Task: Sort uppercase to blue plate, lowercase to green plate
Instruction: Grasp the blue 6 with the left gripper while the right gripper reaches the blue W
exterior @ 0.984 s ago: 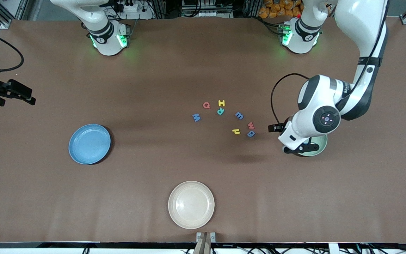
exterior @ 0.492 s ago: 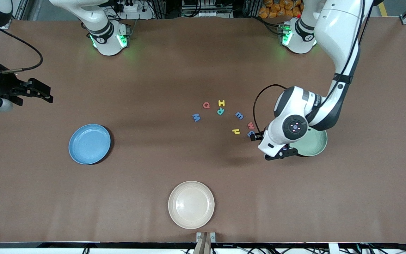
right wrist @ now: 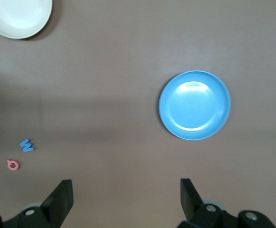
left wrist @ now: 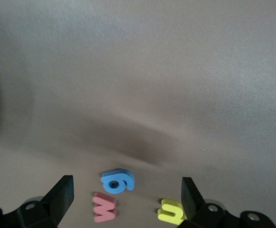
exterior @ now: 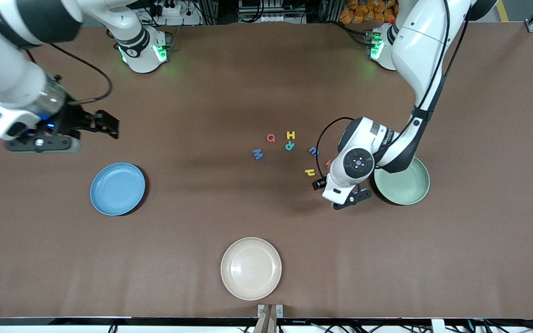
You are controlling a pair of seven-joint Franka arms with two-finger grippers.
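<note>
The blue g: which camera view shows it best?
The left wrist view: the blue g lies unobstructed between the open left gripper fingers. In the front view the left arm hides it; the right wrist view does not show it.

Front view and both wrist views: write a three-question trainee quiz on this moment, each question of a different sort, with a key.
1. True or false: the blue plate already holds a letter.
2. Which letters show between the open fingers of the left gripper in the left wrist view? A) blue g, red w, yellow h B) red Q, yellow H C) blue M only
3. Fill in: the right gripper, open, is up over bare table toward the right arm's end, near the ____ plate.

Key
1. False; it is empty, like the green plate.
2. A
3. blue
</note>
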